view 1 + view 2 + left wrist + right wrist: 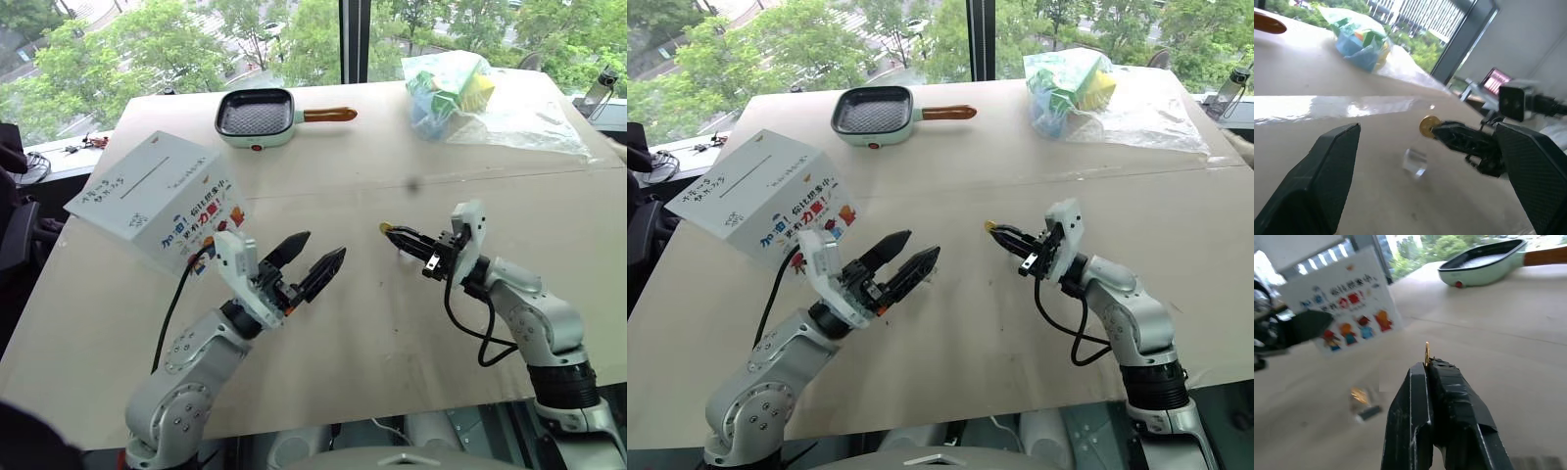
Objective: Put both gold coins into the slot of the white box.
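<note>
The white box [118, 206] stands tilted at the table's left, and the thin dark slot [149, 174] runs across its top. My right gripper [390, 231] is shut on a gold coin [1428, 125] and holds it edge-up above the table's middle; the coin [1426, 352] sticks out past the tips. Left of it, my left gripper [323, 245] hovers open and empty, pointing toward the coin. A small clear piece [1361, 400] with a golden glint lies on the table below. I cannot tell if it is the other coin.
A mint-green grill pan [255, 116] with an orange handle sits at the back centre. A clear bag of colourful items [456, 86] lies at the back right. The table's near edge [372, 411] runs beneath both arms, near their bases.
</note>
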{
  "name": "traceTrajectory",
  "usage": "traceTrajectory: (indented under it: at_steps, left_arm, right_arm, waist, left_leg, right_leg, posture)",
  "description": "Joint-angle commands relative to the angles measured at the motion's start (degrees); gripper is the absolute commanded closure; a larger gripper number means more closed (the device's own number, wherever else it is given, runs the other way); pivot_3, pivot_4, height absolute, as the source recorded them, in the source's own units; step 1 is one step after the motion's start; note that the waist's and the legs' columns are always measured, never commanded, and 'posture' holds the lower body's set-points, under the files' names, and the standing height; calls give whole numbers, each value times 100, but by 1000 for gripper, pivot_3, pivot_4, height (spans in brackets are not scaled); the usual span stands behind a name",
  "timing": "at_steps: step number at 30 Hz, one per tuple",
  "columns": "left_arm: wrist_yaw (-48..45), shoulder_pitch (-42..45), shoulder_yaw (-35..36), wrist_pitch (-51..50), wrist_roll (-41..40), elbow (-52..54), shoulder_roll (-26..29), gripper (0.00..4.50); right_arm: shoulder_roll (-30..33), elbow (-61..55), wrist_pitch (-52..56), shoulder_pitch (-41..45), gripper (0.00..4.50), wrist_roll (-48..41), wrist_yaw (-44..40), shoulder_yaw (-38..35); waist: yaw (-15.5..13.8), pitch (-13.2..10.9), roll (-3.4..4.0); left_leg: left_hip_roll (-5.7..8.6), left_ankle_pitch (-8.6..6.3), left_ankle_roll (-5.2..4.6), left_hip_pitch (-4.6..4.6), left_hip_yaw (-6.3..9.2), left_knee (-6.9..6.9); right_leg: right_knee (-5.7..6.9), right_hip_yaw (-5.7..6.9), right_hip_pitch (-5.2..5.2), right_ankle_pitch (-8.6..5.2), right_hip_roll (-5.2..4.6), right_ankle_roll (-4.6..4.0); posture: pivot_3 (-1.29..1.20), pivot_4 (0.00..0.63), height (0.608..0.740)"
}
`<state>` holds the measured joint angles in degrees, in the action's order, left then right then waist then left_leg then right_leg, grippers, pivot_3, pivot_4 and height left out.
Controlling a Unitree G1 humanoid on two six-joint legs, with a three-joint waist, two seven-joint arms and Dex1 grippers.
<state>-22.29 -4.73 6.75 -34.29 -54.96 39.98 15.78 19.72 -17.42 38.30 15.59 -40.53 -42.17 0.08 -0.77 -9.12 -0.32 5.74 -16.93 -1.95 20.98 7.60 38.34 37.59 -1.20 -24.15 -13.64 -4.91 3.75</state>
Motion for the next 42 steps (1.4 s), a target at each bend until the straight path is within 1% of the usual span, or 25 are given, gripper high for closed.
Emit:
traceTrajectory:
  at_steps: [1, 5, 6, 7, 8, 9, 10, 11, 12, 21, 33, 36, 37, 38, 42]
  left_arm:
    - [10, 63, 58, 4, -744, 123, -81, 0]
    - [-46, 6, -120, 20, -1608, 171, -265, 0]
    - [-57, -16, -151, 28, -1727, 200, -270, 587]
    - [-58, -29, -168, 37, -1802, 216, -265, 898]
    - [-64, -56, -184, 54, -1926, 232, -278, 1320]
    - [-23, -87, -191, 73, -2040, 232, -296, 1852]
    - [19, -114, -201, 82, -2143, 226, -296, 2248]
    - [52, -130, -210, 90, -2212, 221, -290, 2504]
    - [54, -139, -225, 70, -2260, 213, -243, 3004]
    - [63, -16, -397, -73, -2511, 88, 124, 3004]
    - [-15, -75, -526, -47, -2613, 74, 225, 3004]
    - [-11, -78, -537, -80, -2674, 48, 270, 3819]
    - [2, -68, -538, -94, -2697, 31, 288, 4339]
    - [12, -56, -539, -105, -2723, 16, 304, 4434]
    - [-6, 20, -561, -231, -2906, -54, 442, 4434]
  right_arm:
    - [10, -481, 617, 140, 4473, -880, 39, -189]
    - [-16, -746, 1337, 291, 4473, -2046, 226, -334]
    - [-14, -777, 1421, 316, 4500, -2216, 298, -363]
    - [-5, -795, 1476, 333, 4500, -2331, 357, -381]
    - [8, -823, 1547, 348, 4500, -2498, 406, -399]
    - [27, -857, 1624, 356, 4500, -2679, 445, -410]
    - [47, -887, 1685, 359, 4500, -2824, 476, -416]
    - [63, -906, 1724, 362, 4500, -2927, 506, -420]
    - [81, -925, 1745, 363, 4500, -3014, 530, -419]
    - [262, -996, 1804, 438, 4500, -3507, 529, -317]
    - [440, -1017, 1776, 408, 4500, -3610, 429, -152]
    - [456, -1025, 1742, 397, 4500, -3587, 397, -120]
    - [455, -1028, 1728, 395, 4500, -3579, 389, -113]
    - [454, -1030, 1719, 391, 4500, -3573, 380, -107]
    - [435, -1040, 1697, 375, 4500, -3571, 361, -86]
  waist:
    - [3, 0, 0]
    - [7, 0, 0]
    - [12, 0, 0]
    - [14, 0, 0]
    - [12, 0, 0]
    - [10, 0, 0]
    - [9, 0, 0]
    - [9, 0, 0]
    - [9, 0, 0]
    - [8, 0, 0]
    - [7, 0, 0]
    - [5, 0, 0]
    - [4, 0, 0]
    - [4, 0, 0]
    - [5, 0, 0]
  left_leg:
    - [1, 0, 0, 0, 0, 0]
    - [1, 0, 0, 0, 0, 0]
    - [0, 0, 0, 0, 0, 0]
    - [0, 0, 0, 0, 0, -1]
    - [0, 0, 0, -1, 0, -1]
    - [0, 0, 0, -1, 0, -1]
    - [0, 0, 0, -1, 0, -1]
    - [0, 0, 0, 0, -1, 0]
    - [0, 0, 0, 0, -1, 0]
    - [0, 0, -1, 0, -2, 0]
    - [0, 0, -1, 1, -2, -1]
    - [0, 0, -1, 2, -1, -1]
    - [0, 0, 0, 2, -1, -1]
    - [0, 0, -1, 2, -1, -1]
    - [0, 0, -1, 4, 0, -1]
  right_leg:
    - [-1, 0, 0, 0, 0, 0]
    - [0, 0, 0, 0, 0, 0]
    - [0, 0, 0, 0, 0, 0]
    - [0, -1, 0, 0, 0, 0]
    - [2, 0, 0, 0, 1, 0]
    - [2, -1, 0, 0, 1, 0]
    - [1, -1, 0, 0, 0, 0]
    - [1, 0, 0, 0, 1, 0]
    - [0, -2, 0, 0, 0, 0]
    - [-1, -1, 0, 0, 1, -1]
    - [-4, -2, 0, -1, 0, -1]
    - [-5, -2, 0, -1, 0, -1]
    - [-5, -1, 0, -1, 0, -1]
    - [-5, -1, 0, -1, 0, -1]
    - [-7, -1, 0, -1, 0, -1]
  posture:
    - [0, 150, 721]
    - [0, 150, 721]
    - [0, 150, 721]
    - [0, 150, 721]
    - [0, 150, 721]
    - [0, 150, 721]
    - [0, 150, 721]
    - [0, 150, 721]
    - [0, 150, 721]
    - [0, 150, 721]
    - [0, 150, 721]
    - [0, 150, 721]
    - [0, 150, 721]
    - [0, 150, 721]
    - [0, 150, 721]
